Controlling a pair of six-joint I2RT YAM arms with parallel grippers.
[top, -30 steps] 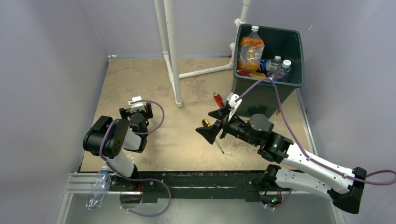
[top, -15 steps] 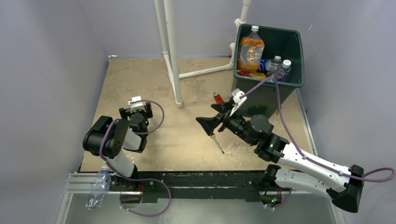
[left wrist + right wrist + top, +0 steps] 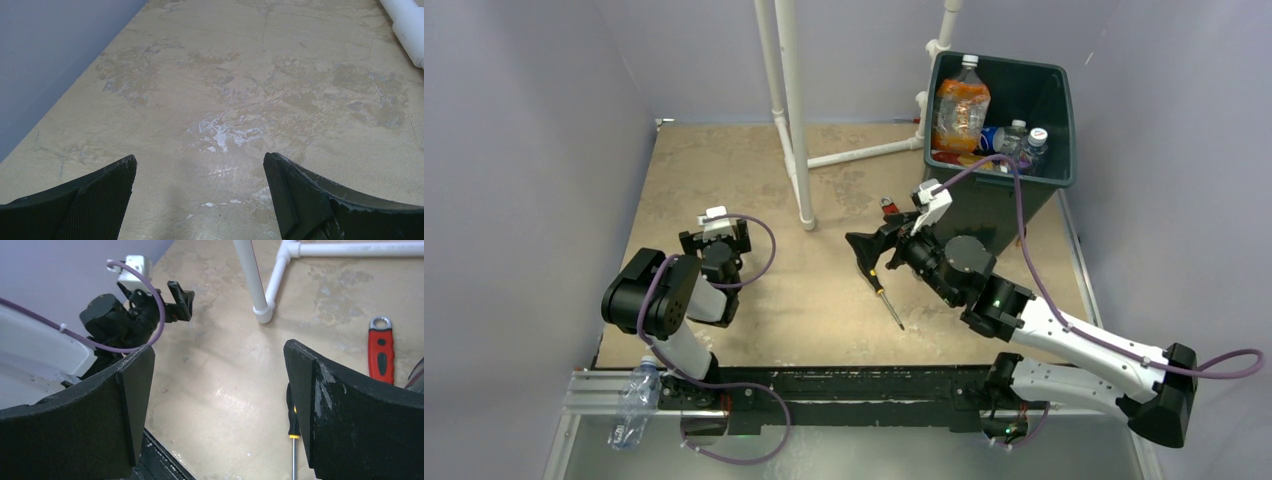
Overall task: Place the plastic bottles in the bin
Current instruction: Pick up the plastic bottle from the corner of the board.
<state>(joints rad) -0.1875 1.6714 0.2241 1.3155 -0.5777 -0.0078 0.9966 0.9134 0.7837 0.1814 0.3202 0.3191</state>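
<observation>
The dark green bin [image 3: 1066, 120] stands at the table's far right corner. It holds several plastic bottles: a tall orange-tinted one [image 3: 960, 108], a blue-labelled one [image 3: 990, 138] and clear ones [image 3: 1030, 146]. One more clear bottle [image 3: 635, 402] lies off the table's near left corner by the rail. My right gripper [image 3: 871, 243] [image 3: 218, 352] hangs open and empty over mid-table, left of the bin. Over bare tabletop on the left, my left gripper [image 3: 716, 238] [image 3: 199, 165] is open, with nothing between its fingers.
A yellow-and-black screwdriver [image 3: 886, 298] [image 3: 292, 437] lies under the right gripper. A red-handled wrench [image 3: 890, 208] [image 3: 381, 350] lies just beyond it. A white pipe frame [image 3: 794, 110] [image 3: 255, 285] rises from the table's middle back. Grey walls close in the sides.
The right gripper has swung away from the near edge towards the wrench, uncovering the screwdriver. The left arm has not moved.
</observation>
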